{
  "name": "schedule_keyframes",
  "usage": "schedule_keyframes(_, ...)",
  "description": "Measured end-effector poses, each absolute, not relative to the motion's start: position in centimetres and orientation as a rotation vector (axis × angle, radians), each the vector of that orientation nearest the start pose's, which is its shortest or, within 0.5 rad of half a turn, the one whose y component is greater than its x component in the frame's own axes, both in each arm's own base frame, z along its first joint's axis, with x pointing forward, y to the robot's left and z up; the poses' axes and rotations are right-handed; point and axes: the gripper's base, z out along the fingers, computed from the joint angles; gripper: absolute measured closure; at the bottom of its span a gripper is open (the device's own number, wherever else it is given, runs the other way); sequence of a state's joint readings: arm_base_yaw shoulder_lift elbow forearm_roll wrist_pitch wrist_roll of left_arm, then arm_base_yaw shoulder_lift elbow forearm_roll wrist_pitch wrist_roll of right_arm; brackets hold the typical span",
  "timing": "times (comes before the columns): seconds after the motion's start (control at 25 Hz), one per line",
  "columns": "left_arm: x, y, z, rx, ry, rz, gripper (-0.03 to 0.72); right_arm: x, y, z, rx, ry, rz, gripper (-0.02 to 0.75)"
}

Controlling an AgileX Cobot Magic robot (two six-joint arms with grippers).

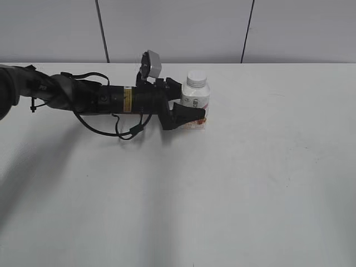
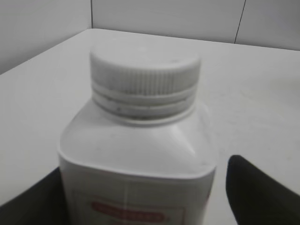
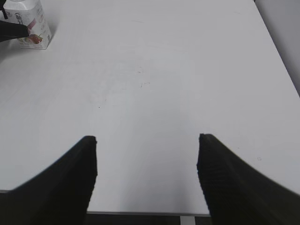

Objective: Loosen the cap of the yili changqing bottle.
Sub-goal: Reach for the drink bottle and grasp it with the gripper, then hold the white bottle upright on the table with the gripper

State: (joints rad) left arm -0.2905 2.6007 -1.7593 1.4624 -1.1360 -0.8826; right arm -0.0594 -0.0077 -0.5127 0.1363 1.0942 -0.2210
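From the outside camera, the left arm (image 1: pixel 83 97) lies low and long over the white bench (image 1: pixel 222 189), and its pincer (image 1: pixel 192 114) sits around the lower part of the bottle (image 1: pixel 196 97). One dark finger (image 1: pixel 186 115) crosses the front of the bottle, which stands straight up between the fingers. The white cap (image 1: pixel 197 78) is on top, above the pincer, and nothing touches it. The right arm does not show in this view. From the left wrist camera, the bottle (image 2: pixel 140 159) fills the middle and is very close. A dark finger (image 2: pixel 258 192) shows on the right of it and another dark finger (image 2: pixel 33 199) on the left. The fingers stand wide apart at the sides of the bottle, so the left pincer (image 2: pixel 140 197) is not shut on it yet. The cap (image 2: pixel 145 72) with its ribbed side sits above the fingers, screwed on the neck. A pink-red label (image 2: pixel 126 216) peeks in at the bottom. From the right wrist camera, the right pincer (image 3: pixel 147 173) is wide open, with only bare bench (image 3: pixel 154 84) between its two dark fingers. The bottle (image 3: pixel 32 26) is far ahead of this pincer and off to its left, in the top corner, well apart from it.
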Motion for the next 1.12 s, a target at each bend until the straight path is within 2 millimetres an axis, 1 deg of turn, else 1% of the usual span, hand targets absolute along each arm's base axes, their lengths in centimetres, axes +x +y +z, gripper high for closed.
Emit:
schedule_keyframes(0.32,45.3,-22.5,5.9,1.249,1.459,-1.045,0.225,-0.9,1.2,27.9,-0.176,2.042,-0.011,0.205)
schedule_keyframes(0.56,45.3,-22.5,5.8,1.249,1.460,-1.044,0.275,-0.9,1.2,27.9,-0.176,2.042,-0.011,0.205)
schedule_keyframes(0.76,45.0,-22.5,5.8,1.270,1.452,-1.063,0.298,-0.9,1.2,27.9,-0.176,2.042,-0.011,0.205)
schedule_keyframes(0.92,44.1,-22.1,6.1,1.280,1.474,-1.089,0.302,-0.9,1.2,27.9,-0.176,2.042,-0.011,0.205)
schedule_keyframes(1.12,41.3,-20.6,7.2,1.310,1.495,-1.077,0.303,-0.9,1.2,27.9,-0.176,2.042,-0.011,0.205)
